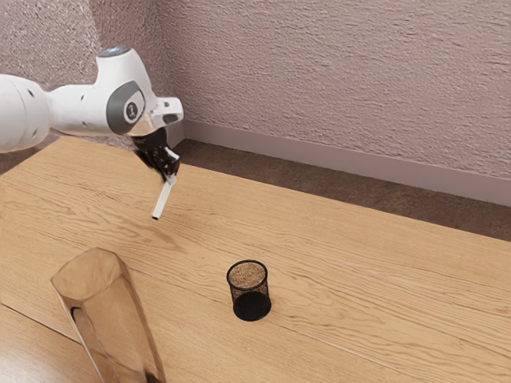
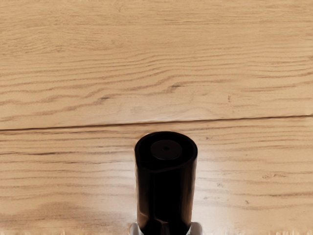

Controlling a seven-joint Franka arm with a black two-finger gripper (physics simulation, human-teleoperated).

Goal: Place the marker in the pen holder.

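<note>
My gripper (image 1: 170, 171) is raised above the table at the exterior view's left, shut on the marker (image 1: 163, 199). The white-bodied marker hangs down from the fingers at a slant, its lower dark tip in the air above the wood. In the wrist view the black end of the marker (image 2: 166, 181) stands large near the lower edge. The pen holder (image 1: 249, 290), a black mesh cup, stands upright on the table, lower than the marker and toward the exterior view's right, apart from it.
A tall amber glass vase (image 1: 112, 311) stands at the exterior view's lower left, beside the pen holder with a gap between them. The wooden table (image 1: 383, 271) reaches back toward a textured wall.
</note>
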